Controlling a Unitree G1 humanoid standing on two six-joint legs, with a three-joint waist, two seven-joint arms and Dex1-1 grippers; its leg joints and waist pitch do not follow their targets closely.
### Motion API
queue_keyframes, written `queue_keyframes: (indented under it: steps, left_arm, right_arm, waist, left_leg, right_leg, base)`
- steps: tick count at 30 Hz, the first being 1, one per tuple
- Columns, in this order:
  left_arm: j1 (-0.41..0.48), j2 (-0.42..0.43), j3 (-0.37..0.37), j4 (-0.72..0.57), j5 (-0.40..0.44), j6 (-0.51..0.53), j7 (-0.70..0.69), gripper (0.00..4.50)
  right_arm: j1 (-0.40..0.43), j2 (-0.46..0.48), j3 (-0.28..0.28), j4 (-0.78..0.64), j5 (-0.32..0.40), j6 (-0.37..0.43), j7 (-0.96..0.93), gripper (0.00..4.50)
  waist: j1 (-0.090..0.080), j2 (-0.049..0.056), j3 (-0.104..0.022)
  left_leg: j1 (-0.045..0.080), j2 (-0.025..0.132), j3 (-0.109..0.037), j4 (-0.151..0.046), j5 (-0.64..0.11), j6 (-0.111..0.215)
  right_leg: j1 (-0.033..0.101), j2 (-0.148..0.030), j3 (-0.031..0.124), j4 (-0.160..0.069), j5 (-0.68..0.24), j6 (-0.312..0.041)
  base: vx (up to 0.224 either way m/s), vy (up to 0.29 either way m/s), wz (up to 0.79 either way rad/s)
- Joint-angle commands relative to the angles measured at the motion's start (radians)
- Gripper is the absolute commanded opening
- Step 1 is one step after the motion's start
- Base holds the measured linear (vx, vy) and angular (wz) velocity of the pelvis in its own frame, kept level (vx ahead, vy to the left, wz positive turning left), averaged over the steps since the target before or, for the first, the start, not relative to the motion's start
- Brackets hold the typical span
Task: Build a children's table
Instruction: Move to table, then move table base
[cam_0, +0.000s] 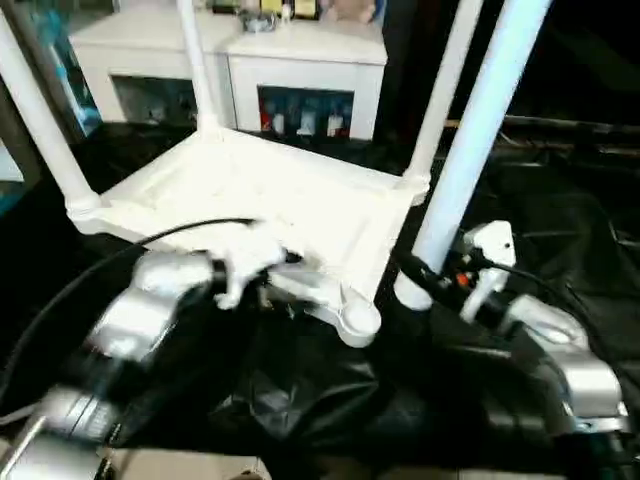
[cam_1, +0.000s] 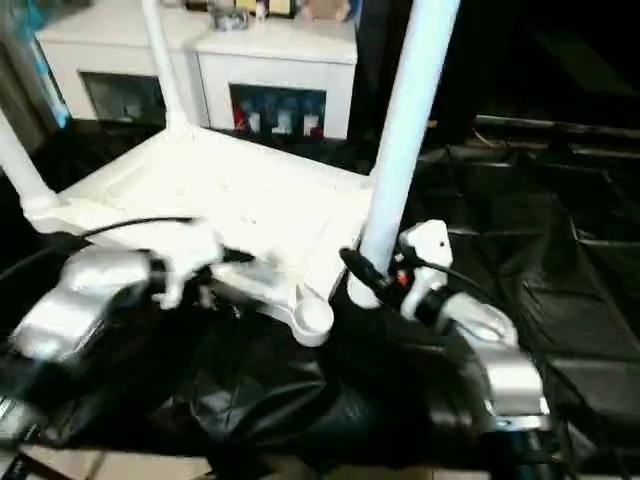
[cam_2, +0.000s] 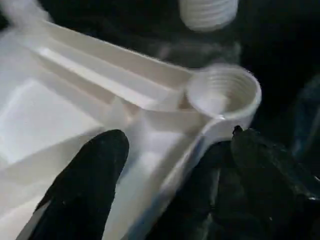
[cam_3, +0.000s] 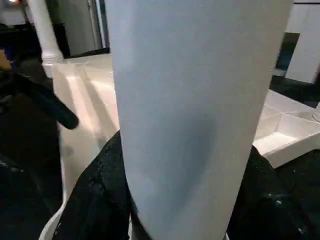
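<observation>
Left eye view, lower part of the frame: the two silver forearms reach in over a black sheet (cam_0: 300, 400). The right pincer (cam_0: 425, 283), at lower right, pinches the fourth leg (cam_0: 470, 150) near its lower end; this leg stands upright just beside the empty corner socket (cam_0: 358, 322), its threaded end apart from it. The left pincer (cam_2: 170, 185), at lower left, is spread, with one black finger (cam_2: 85, 185) over the ribbed underside and the other outside the rim; whether it touches the plastic I cannot tell, because the view is blurred. The tabletop (cam_0: 250, 190) lies upside down in the middle of the frame. Three legs rise from its other corners. Behind, at the top, stands a white cabinet (cam_0: 300, 60).
</observation>
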Motion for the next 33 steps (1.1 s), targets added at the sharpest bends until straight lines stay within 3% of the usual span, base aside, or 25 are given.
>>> queue_keyframes:
  steps: [1,2,3,5,7,9,10,12,13,14,15,16,18,19,21,22,24,26,27,33]
  left_arm:
    - [-0.077,-0.008,-0.046,0.110,0.057,-0.078,-0.034,3.48]
    - [-0.107,-0.011,-0.068,0.164,0.081,-0.106,-0.048,3.37]
    - [-0.135,-0.014,-0.086,0.214,0.104,-0.132,-0.058,3.37]
    - [-0.167,-0.020,-0.106,0.275,0.136,-0.178,-0.058,3.04]
    - [-0.207,-0.033,-0.125,0.349,0.158,-0.224,-0.068,2.99]
    - [-0.231,-0.043,-0.138,0.393,0.170,-0.252,-0.079,2.66]
    - [-0.251,-0.053,-0.147,0.438,0.182,-0.285,-0.089,2.66]
    - [-0.259,-0.058,-0.151,0.454,0.187,-0.298,-0.093,2.56]
    - [-0.264,-0.061,-0.154,0.465,0.190,-0.305,-0.096,2.46]
    - [-0.294,-0.077,-0.164,0.527,0.209,-0.342,-0.099,2.22]
    - [-0.307,-0.083,-0.168,0.554,0.218,-0.357,-0.097,2.17]
    - [-0.317,-0.088,-0.170,0.573,0.226,-0.372,-0.091,2.16]
    - [-0.339,-0.100,-0.170,0.613,0.235,-0.392,-0.085,1.94]
    - [-0.347,-0.104,-0.171,0.630,0.240,-0.403,-0.083,1.79]
    - [-0.364,-0.111,-0.176,0.666,0.254,-0.423,-0.082,1.60]
    - [-0.370,-0.113,-0.178,0.680,0.260,-0.431,-0.082,1.60]
    - [-0.382,-0.118,-0.183,0.708,0.271,-0.444,-0.086,1.38]
    - [-0.395,-0.125,-0.185,0.737,0.279,-0.451,-0.094,1.24]
    - [-0.400,-0.128,-0.186,0.749,0.283,-0.443,-0.100,1.14]
    - [-0.419,-0.163,-0.129,0.794,0.241,-0.343,-0.131,0.70]
  right_arm:
    - [-0.002,-0.016,0.002,-0.004,0.012,-0.014,0.026,1.93]
    - [0.001,-0.018,0.005,-0.004,0.008,-0.018,0.034,1.93]
    - [0.005,-0.021,0.007,-0.005,0.005,-0.021,0.041,1.93]
    - [0.009,-0.024,0.011,-0.007,-0.002,-0.026,0.044,1.93]
    - [0.017,-0.028,0.011,-0.016,0.002,-0.024,0.047,1.93]
    - [0.025,-0.031,0.011,-0.020,0.003,-0.025,0.048,1.93]
    - [0.032,-0.032,0.013,-0.024,0.001,-0.028,0.049,1.93]
    - [0.035,-0.032,0.013,-0.026,0.001,-0.029,0.049,1.93]
    - [0.037,-0.032,0.013,-0.027,0.001,-0.030,0.049,1.93]
    - [0.043,-0.032,0.013,-0.032,-0.001,-0.030,0.051,1.93]
    - [0.045,-0.031,0.013,-0.036,-0.001,-0.030,0.051,1.93]
    - [0.050,-0.031,0.014,-0.041,-0.002,-0.030,0.050,1.93]
    - [0.062,-0.033,0.016,-0.054,-0.003,-0.029,0.049,1.93]
    - [0.068,-0.034,0.018,-0.060,-0.005,-0.029,0.048,1.93]
    - [0.082,-0.038,0.021,-0.072,-0.007,-0.030,0.046,1.93]
    - [0.086,-0.038,0.021,-0.075,-0.007,-0.030,0.046,1.93]
    - [0.098,-0.036,0.022,-0.087,-0.007,-0.030,0.041,1.93]
    - [0.104,-0.035,0.021,-0.092,-0.007,-0.029,0.038,1.93]
    - [0.106,-0.035,0.021,-0.094,-0.008,-0.030,0.036,1.93]
    - [0.098,-0.026,0.019,-0.092,-0.002,-0.020,0.023,1.93]
  waist:
    - [0.001,0.006,-0.040]
    - [0.002,0.011,-0.043]
    - [0.004,0.004,-0.047]
    - [0.005,0.005,-0.050]
    - [0.006,0.016,-0.053]
    - [0.006,0.014,-0.056]
    - [0.007,0.023,-0.057]
    - [0.007,0.017,-0.059]
    - [0.009,0.019,-0.059]
    - [0.008,0.031,-0.059]
    - [0.008,0.036,-0.060]
    - [0.007,0.028,-0.061]
    - [0.009,0.028,-0.059]
    - [0.008,0.042,-0.058]
    - [0.010,0.035,-0.057]
    - [0.007,0.046,-0.054]
    - [0.009,0.042,-0.055]
    - [0.010,0.044,-0.054]
    - [0.008,0.054,-0.055]
    - [0.008,0.052,-0.053]
  left_leg:
    - [0.020,0.070,-0.031,-0.101,-0.256,-0.028]
    - [0.022,0.072,-0.033,-0.101,-0.259,-0.034]
    - [0.020,0.074,-0.033,-0.101,-0.240,-0.031]
    - [0.015,0.075,-0.031,-0.098,-0.194,-0.019]
    - [0.013,0.075,-0.031,-0.094,-0.160,-0.006]
    - [0.015,0.075,-0.029,-0.091,-0.148,0.003]
    - [0.014,0.077,-0.030,-0.090,-0.138,0.009]
    - [0.014,0.078,-0.028,-0.089,-0.127,0.023]
    - [0.013,0.079,-0.028,-0.088,-0.115,0.034]
    - [0.014,0.078,-0.028,-0.087,-0.122,0.039]
    - [0.016,0.078,-0.028,-0.086,-0.127,0.039]
    - [0.015,0.080,-0.028,-0.087,-0.126,0.043]
    - [0.012,0.079,-0.026,-0.086,-0.117,0.054]
    - [0.014,0.082,-0.028,-0.088,-0.137,0.051]
    - [0.013,0.081,-0.028,-0.087,-0.145,0.050]
    - [0.013,0.081,-0.028,-0.089,-0.163,0.046]
    - [0.012,0.081,-0.029,-0.089,-0.162,0.043]
    - [0.012,0.082,-0.029,-0.090,-0.165,0.044]
    - [0.011,0.082,-0.030,-0.090,-0.169,0.040]
    - [0.009,0.080,-0.027,-0.087,-0.147,0.058]
  right_leg:
    - [0.025,-0.083,0.049,-0.109,-0.210,-0.181]
    - [0.026,-0.085,0.049,-0.106,-0.210,-0.181]
    - [0.028,-0.085,0.048,-0.103,-0.178,-0.184]
    - [0.031,-0.085,0.047,-0.095,-0.090,-0.206]
    - [0.032,-0.085,0.045,-0.088,-0.023,-0.228]
    - [0.034,-0.083,0.043,-0.087,0.020,-0.243]
    - [0.035,-0.085,0.041,-0.081,0.053,-0.260]
    - [0.038,-0.084,0.040,-0.079,0.098,-0.275]
    - [0.037,-0.086,0.038,-0.077,0.121,-0.285]
    - [0.034,-0.083,0.037,-0.078,0.125,-0.290]
    - [0.035,-0.083,0.037,-0.078,0.130,-0.293]
    - [0.039,-0.086,0.037,-0.079,0.142,-0.298]
    - [0.039,-0.087,0.037,-0.079,0.148,-0.302]
    - [0.037,-0.088,0.036,-0.083,0.133,-0.298]
    - [0.040,-0.089,0.037,-0.083,0.121,-0.300]
    - [0.039,-0.088,0.037,-0.087,0.103,-0.298]
    - [0.042,-0.090,0.037,-0.086,0.094,-0.298]
    - [0.041,-0.090,0.037,-0.088,0.072,-0.295]
    - [0.041,-0.089,0.037,-0.090,0.076,-0.295]
    - [0.040,-0.091,0.037,-0.089,0.067,-0.307]
  base:
    - [0.000,0.000,0.00]
    - [0.000,0.000,0.00]
    - [0.000,0.000,0.00]
    - [0.000,0.000,0.00]
    - [0.000,0.000,0.00]
    - [0.000,0.000,0.00]
    - [0.000,0.000,0.00]
    - [0.000,0.000,0.00]
    - [0.000,0.000,0.00]
    - [0.000,0.000,0.00]
    - [0.000,0.000,0.00]
    - [0.000,0.000,0.00]
    - [0.000,0.000,0.00]
    - [0.000,0.000,0.00]
    - [0.000,0.000,0.00]
    - [0.000,0.000,0.00]
    - [0.000,0.000,0.00]
    - [0.000,0.000,0.00]
    - [0.000,0.000,0.00]
    - [0.000,0.000,0.00]
